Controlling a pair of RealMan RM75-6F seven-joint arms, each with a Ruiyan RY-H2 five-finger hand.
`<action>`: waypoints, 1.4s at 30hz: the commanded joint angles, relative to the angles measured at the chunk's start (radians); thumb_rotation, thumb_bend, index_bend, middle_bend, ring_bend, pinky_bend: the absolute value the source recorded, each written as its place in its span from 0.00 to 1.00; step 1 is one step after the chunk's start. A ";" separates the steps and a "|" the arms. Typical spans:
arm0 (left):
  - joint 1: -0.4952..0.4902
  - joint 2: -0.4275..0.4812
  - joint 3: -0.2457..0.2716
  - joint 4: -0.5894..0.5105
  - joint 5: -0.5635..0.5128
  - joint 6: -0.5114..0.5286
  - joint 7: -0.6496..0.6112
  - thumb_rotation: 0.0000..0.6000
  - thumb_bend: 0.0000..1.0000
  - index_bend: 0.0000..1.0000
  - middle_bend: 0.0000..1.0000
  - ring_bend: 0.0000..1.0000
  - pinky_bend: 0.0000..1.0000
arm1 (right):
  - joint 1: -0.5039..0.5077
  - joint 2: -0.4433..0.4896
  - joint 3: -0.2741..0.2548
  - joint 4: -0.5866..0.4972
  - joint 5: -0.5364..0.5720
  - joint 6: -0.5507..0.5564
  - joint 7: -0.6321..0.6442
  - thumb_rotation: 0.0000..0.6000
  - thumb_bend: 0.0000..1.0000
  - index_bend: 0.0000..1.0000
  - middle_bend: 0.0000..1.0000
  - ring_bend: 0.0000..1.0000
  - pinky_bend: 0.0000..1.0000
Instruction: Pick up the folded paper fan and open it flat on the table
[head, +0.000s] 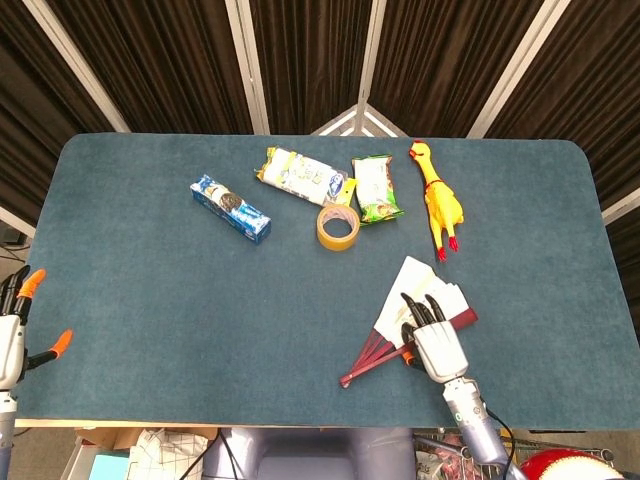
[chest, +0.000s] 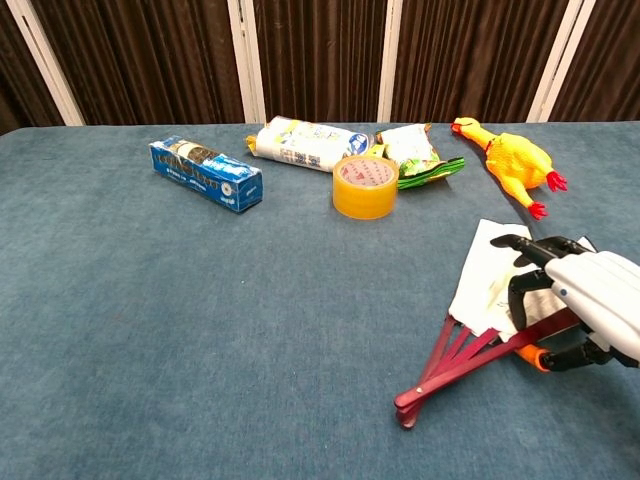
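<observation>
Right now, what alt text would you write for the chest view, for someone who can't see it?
A white robot right hand rests its dark fingers on a partly opened paper fan with red ribs, on a blue table. Farther back lie a roll of yellow tape, a blue box, two snack packets and a rubber chicken.
</observation>
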 joint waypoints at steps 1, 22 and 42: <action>0.000 0.001 0.001 -0.002 0.001 0.000 -0.001 1.00 0.34 0.12 0.00 0.00 0.00 | 0.004 0.003 0.001 0.002 -0.001 0.003 0.007 1.00 0.38 0.68 0.13 0.21 0.11; -0.005 0.009 0.011 -0.009 0.022 -0.015 -0.028 1.00 0.34 0.12 0.00 0.00 0.00 | 0.106 0.305 0.132 -0.363 -0.023 0.014 -0.133 1.00 0.48 0.76 0.16 0.23 0.12; -0.085 -0.021 0.036 0.043 0.143 -0.100 -0.257 1.00 0.34 0.14 0.00 0.00 0.00 | 0.414 0.594 0.383 -0.657 0.313 -0.428 -0.231 1.00 0.49 0.77 0.17 0.24 0.12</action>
